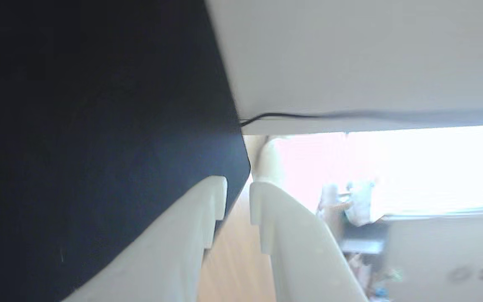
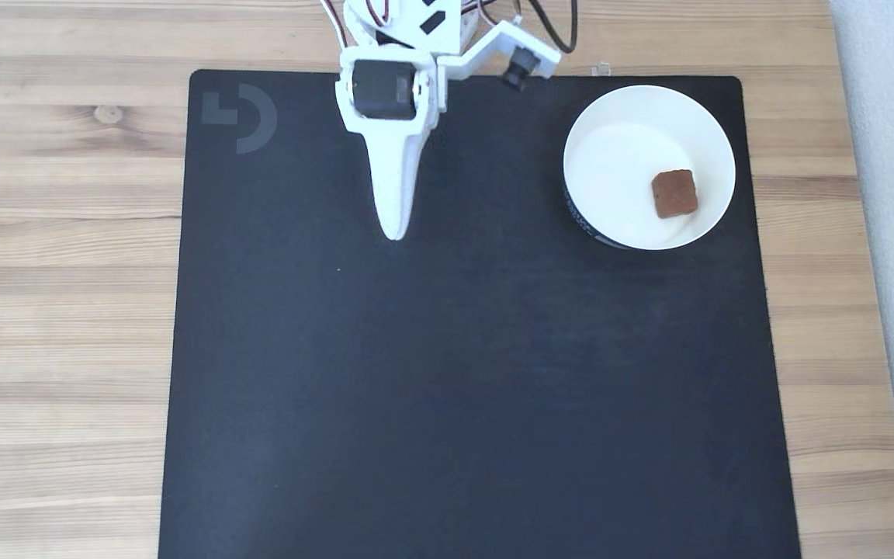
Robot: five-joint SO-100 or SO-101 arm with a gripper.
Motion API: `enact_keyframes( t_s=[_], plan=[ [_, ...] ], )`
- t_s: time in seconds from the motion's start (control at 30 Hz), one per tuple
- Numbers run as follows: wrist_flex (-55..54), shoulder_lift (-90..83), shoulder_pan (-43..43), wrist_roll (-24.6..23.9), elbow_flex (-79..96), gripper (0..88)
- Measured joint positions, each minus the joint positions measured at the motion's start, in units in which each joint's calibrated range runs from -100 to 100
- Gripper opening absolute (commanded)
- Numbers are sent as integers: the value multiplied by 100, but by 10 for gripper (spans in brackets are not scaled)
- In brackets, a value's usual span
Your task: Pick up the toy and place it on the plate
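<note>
Fixed view: toy (image 2: 674,193) lies inside the plate (image 2: 610,124) at the mat's (image 2: 455,388) top-right corner. Gripper (image 2: 395,231), near the mat's top edge, holds nothing; wrist view shows its fingers (image 1: 208,209) slightly parted.

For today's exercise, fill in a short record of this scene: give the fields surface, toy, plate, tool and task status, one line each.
surface: black mat on a wooden table
toy: reddish-brown block lying inside the plate, toward its right side in the fixed view
plate: white round dish on the mat's upper right corner in the fixed view
tool: white, over the mat left of the plate, holding nothing; fingertips a narrow gap apart in the wrist view
task status: toy already rests on the plate
</note>
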Motion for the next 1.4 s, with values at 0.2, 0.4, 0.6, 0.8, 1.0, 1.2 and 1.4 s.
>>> enact_keyframes(
  t_s=[0.2, 0.4, 0.6, 0.8, 1.0, 1.2, 1.4],
  plan=[
    [1030, 0, 333, 386, 0, 26],
    [1469, 0, 391, 386, 0, 30],
    [1840, -17, 408, 386, 0, 26],
    [2026, -17, 400, 386, 0, 26],
    [2035, -17, 400, 396, 0, 26],
    [2035, -17, 400, 396, 0, 26],
    [2035, -17, 400, 396, 0, 26]
  ],
)
